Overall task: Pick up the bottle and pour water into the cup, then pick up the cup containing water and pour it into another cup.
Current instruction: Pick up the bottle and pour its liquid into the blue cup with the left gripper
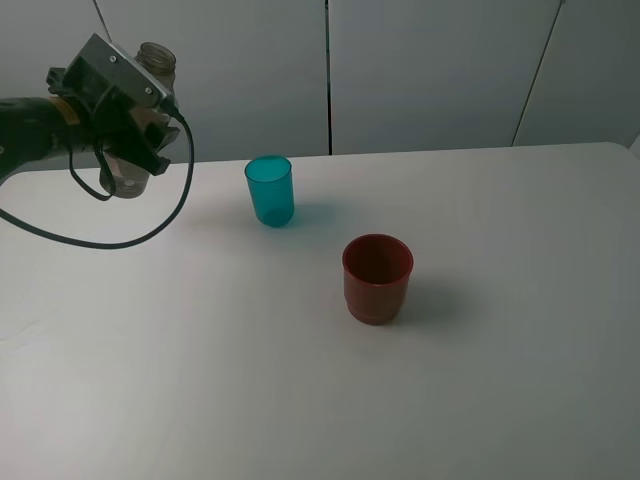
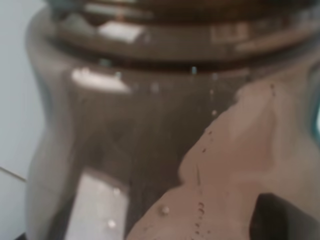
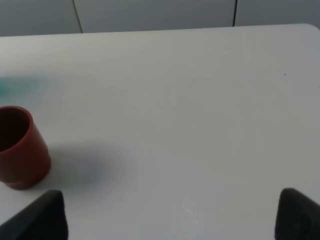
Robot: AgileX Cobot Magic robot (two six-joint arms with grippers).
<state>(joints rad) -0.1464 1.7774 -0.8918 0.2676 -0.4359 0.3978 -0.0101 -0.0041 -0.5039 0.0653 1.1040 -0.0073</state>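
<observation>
Much of the bottle (image 1: 156, 60) is hidden. In the exterior high view only its threaded neck and its rounded base show above and below the left tool (image 1: 135, 150), whose camera housing covers the middle. The left wrist view is filled by the bottle's (image 2: 150, 125) smoky brown wall, blurred and speckled with droplets, so neither its contents nor the tool's jaws can be read there. One dark finger pad (image 2: 280, 220) shows at a corner. The left tool is clamped on the bottle, which leans over the far left part of the white counter (image 1: 520, 380), well apart from both cups. A black cable (image 1: 120, 240) loops below the arm. The right tool (image 3: 170, 217) appears in its own wrist view only. Its two dark fingertips (image 3: 40, 217) stand wide apart over bare counter (image 3: 200, 100) with nothing between them. That view cuts the red cup (image 3: 20, 150) at the edge, and a faint teal smear beside it is too blurred to identify. There is one bottle and two cups. The teal cup (image 1: 270, 190) stands upright toward the back, and the red cup (image 1: 377, 278) stands upright nearer the front, apart from it.
</observation>
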